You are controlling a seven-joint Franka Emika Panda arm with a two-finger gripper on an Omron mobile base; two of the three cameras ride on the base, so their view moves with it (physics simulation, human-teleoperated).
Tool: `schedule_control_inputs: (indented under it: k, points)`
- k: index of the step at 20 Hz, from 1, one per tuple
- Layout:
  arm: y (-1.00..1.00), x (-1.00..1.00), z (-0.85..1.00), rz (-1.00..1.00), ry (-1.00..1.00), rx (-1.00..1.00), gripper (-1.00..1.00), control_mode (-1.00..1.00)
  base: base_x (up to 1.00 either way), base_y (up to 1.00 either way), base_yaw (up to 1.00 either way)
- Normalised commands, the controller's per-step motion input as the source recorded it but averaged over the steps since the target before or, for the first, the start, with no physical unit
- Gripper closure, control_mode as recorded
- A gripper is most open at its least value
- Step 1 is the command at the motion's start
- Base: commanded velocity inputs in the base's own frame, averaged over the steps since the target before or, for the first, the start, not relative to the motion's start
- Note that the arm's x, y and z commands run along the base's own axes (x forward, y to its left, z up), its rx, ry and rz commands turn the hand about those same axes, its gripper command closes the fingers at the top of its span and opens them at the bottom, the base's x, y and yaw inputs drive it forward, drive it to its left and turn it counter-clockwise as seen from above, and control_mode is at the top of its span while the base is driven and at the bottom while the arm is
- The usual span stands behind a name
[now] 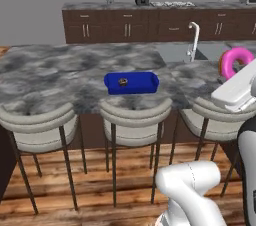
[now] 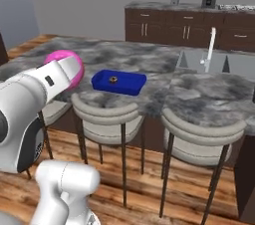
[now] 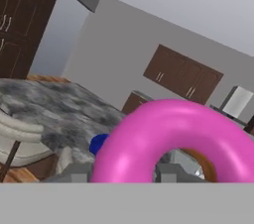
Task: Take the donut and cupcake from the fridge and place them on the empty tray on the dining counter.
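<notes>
Donut (image 3: pixel 149 134) in fingers (image 3: pixel 74 172) — cupcake (image 1: pixel 123 81) on tray (image 1: pixel 145 84)

One donut (image 1: pixel 235 62) with pink icing is seen; one blue tray (image 1: pixel 131 83) is counted on the one dining counter (image 1: pixel 60 70), with one small brown cupcake (image 1: pixel 123 82) lying in it; three stools (image 1: pixel 134 116) are lined along the counter's near edge; one sink (image 1: pixel 177 52) with one white faucet (image 1: pixel 194 40) is set in it.
</notes>
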Motion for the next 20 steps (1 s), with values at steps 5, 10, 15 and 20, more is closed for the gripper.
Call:
schedule_control_inputs:
  k: [5, 10, 15, 20]
  points:
    - [0.0, 0.0, 0.0, 0.0, 0.0, 0.0, 1.0, 1.0, 0.78, 0.0, -0.14]
    - [0.0, 0.0, 0.0, 0.0, 0.0, 0.0, 1.0, 1.0, 0.82, 0.0, -0.18]
    - [0.0, 0.0, 0.0, 0.0, 0.0, 0.0, 1.0, 1.0, 0.91, 0.08, -0.12]
    - [0.0, 0.0, 0.0, 0.0, 0.0, 0.0, 1.0, 1.0, 0.92, 0.01, -0.02]
